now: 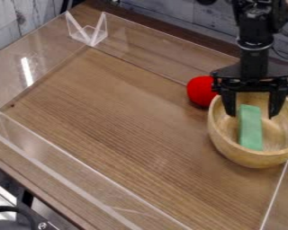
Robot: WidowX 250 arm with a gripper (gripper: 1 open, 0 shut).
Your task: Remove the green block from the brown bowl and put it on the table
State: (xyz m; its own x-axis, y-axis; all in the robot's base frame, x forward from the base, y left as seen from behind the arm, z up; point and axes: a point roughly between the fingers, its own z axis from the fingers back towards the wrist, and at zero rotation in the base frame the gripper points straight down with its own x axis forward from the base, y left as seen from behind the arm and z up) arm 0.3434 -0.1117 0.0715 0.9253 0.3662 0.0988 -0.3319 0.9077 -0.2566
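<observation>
The green block (251, 128) lies flat inside the brown bowl (230, 149), which stands on the table (111, 117) at the right edge. My gripper (254, 110) hangs straight down over the bowl, open, with one black finger on each side of the block's far end. Its fingertips reach down to about the bowl's rim, and nothing is held between them.
A red ball (203, 89) rests on the table just left of the bowl, close to the left finger. Clear acrylic walls (86, 29) run along the table's edges. Bare wood spreads to the left and front of the bowl.
</observation>
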